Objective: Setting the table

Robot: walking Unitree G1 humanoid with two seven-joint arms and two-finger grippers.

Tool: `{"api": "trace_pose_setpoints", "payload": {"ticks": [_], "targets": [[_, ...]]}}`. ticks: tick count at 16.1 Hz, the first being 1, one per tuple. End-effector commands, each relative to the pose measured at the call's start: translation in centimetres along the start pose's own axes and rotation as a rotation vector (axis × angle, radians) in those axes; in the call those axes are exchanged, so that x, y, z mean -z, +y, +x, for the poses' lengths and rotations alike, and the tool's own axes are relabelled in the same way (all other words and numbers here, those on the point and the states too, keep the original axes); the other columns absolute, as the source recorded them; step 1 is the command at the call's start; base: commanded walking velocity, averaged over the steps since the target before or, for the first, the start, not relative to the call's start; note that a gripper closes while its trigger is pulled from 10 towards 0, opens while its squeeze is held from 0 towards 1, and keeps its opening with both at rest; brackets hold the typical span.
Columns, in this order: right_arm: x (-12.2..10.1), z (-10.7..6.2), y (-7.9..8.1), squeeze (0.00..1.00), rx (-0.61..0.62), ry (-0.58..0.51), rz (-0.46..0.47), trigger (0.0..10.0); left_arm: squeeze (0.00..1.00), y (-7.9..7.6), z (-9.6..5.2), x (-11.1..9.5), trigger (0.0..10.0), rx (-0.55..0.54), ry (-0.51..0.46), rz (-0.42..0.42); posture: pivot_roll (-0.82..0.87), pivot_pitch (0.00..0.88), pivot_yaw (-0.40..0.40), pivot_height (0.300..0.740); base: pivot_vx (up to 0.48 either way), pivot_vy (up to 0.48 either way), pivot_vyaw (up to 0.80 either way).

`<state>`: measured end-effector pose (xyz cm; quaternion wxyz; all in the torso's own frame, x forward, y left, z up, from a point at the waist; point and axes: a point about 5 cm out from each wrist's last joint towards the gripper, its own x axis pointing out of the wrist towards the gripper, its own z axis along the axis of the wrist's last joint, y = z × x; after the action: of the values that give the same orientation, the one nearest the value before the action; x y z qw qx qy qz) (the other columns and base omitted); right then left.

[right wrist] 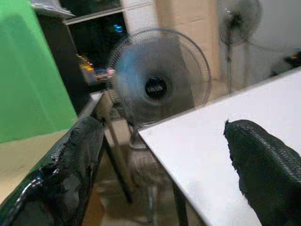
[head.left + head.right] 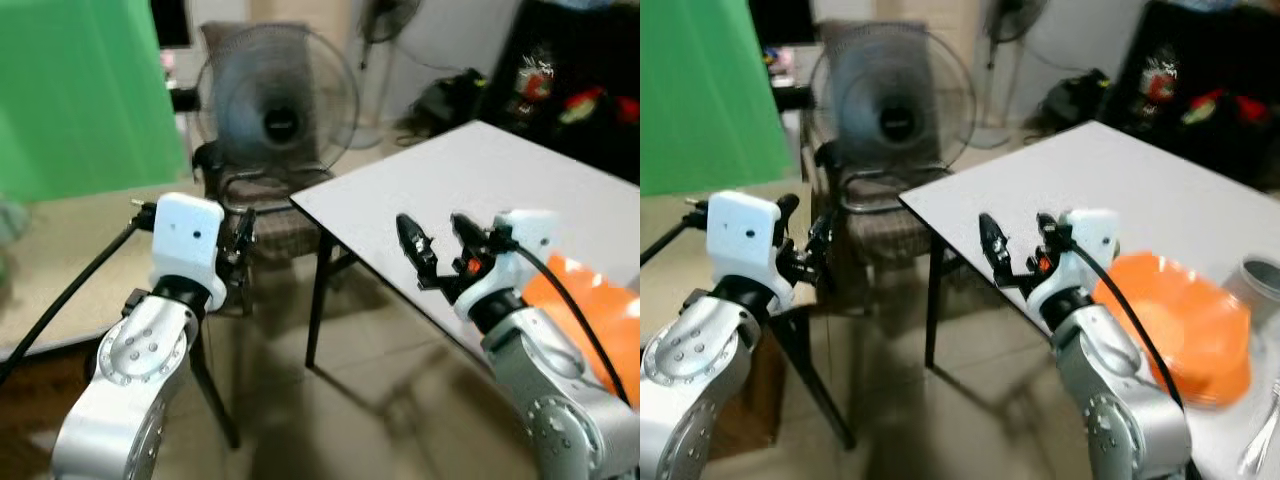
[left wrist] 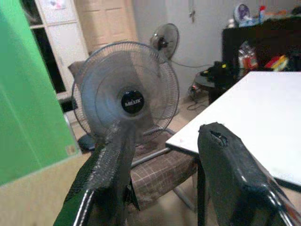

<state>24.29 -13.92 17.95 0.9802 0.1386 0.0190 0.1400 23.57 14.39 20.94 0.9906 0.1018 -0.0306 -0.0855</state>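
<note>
A white table (image 2: 1140,180) stands in front of the robot, its near corner pointing toward a chair (image 2: 265,215) with a checked seat. An orange bowl (image 2: 1185,325) sits on the table near its front edge, just behind the right arm. To the right of the bowl is a metal cup (image 2: 1258,285), partly cut off by the frame, and a piece of silver cutlery (image 2: 1262,440) lies near the bottom right corner; the blur makes it hard to tell what kind. The right gripper (image 2: 1018,250) hovers over the table's front edge, to the left of the bowl, with its two black fingers (image 1: 263,174) spread apart and nothing between them. The left gripper (image 2: 240,240) is raised off to the left of the table, in front of the chair, its fingers (image 3: 225,169) also parted and empty. A large grey fan (image 2: 278,105) stands in front of the chair's backrest, and a second fan (image 3: 164,40) is farther back by the wall. A green screen (image 2: 75,95) covers the left side, with a pale counter (image 2: 60,250) below it. Dark shelving (image 2: 570,85) with bright, blurred items runs behind the table.
</note>
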Motion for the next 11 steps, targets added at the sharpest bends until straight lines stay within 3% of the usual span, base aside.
{"api": "trace_pose_setpoints", "payload": {"ticks": [1, 11], "targets": [[-0.2, 0.3, -0.1, 1.0, 0.003, -0.002, -0.003, 10.0, 0.0, 0.5, -0.1, 0.7, 10.0, -0.021, 0.037, 0.006, 0.0, 0.024, -0.044, 0.74, 0.0, 0.352, 0.0], [1.0, 0.7, 0.2, 1.0, -0.056, 0.04, 0.03, 10.0, 0.0, 0.8, -0.2, 1.8, 10.0, -0.037, 0.079, -0.015, 0.01, 0.038, -0.036, 0.74, 0.0, 0.351, 0.0]]}}
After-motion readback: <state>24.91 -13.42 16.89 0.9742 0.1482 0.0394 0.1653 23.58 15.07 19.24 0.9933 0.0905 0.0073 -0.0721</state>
